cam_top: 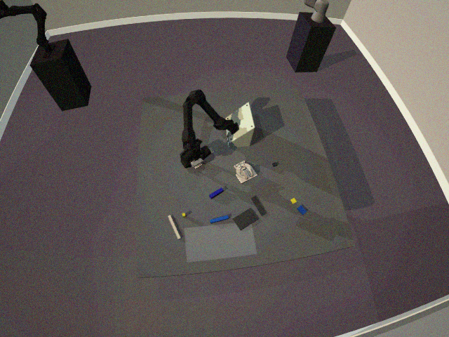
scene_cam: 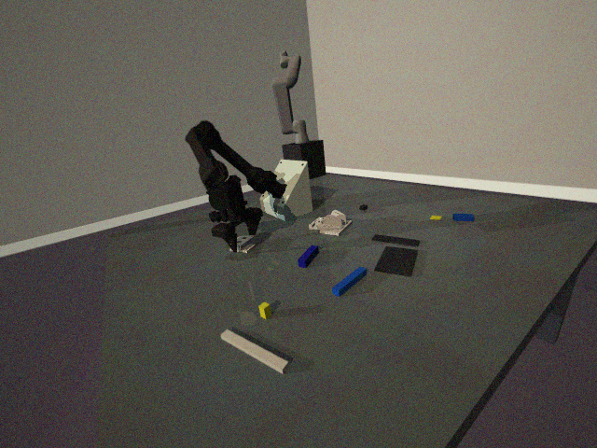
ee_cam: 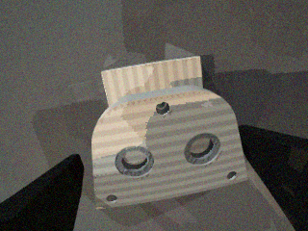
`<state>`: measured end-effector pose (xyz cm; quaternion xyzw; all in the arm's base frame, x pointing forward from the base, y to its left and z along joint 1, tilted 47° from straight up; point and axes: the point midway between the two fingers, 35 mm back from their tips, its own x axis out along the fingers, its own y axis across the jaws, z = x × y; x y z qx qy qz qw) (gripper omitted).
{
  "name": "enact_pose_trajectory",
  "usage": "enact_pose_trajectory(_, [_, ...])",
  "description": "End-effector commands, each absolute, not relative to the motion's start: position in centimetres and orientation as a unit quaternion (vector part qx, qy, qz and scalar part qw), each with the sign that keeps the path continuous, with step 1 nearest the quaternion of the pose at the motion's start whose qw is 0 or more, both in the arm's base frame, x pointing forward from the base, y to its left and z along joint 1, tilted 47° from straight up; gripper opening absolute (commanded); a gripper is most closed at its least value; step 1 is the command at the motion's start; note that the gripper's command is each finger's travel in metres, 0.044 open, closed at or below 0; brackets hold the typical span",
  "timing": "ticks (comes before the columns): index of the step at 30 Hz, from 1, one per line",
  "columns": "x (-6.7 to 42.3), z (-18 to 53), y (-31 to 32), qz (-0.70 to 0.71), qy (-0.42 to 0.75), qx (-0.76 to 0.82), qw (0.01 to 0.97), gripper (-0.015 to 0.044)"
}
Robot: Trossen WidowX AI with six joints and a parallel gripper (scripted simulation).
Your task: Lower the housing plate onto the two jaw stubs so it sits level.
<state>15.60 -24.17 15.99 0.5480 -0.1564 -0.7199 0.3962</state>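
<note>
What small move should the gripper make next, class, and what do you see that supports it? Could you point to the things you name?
Probably ease down a little, then close on the housing plate (cam_top: 196,163) (scene_cam: 244,244) (ee_cam: 166,140): the gripper (cam_top: 198,161) (scene_cam: 244,241) (ee_cam: 161,148) is open, its fingers standing on either side of the plate in the wrist view.

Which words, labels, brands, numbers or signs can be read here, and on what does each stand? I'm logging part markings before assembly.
None can be read.
Pale ribbed plate with two round holes, between the spread fingers of the black end effector: only holes, no lettering.
Pale angular assembly with a curved middle: dark lines too small to make out; I cannot tell whether any are markings.
</note>
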Motion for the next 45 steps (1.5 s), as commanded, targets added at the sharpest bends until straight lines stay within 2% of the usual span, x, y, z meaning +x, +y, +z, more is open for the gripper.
enact_pose_trajectory(1, [15.61,15.72,-24.17,-0.721,-0.152,0.548,0.397,0.0440])
enact_pose_trajectory(22, [15.61,15.69,-24.21,-0.721,-0.152,0.548,0.397,0.0440])
enact_pose_trajectory(35, [15.56,15.79,-24.22,-0.721,-0.155,0.547,0.396,0.0353])
enact_pose_trajectory(45, [15.56,15.79,-24.22,-0.721,-0.155,0.547,0.396,0.0351])
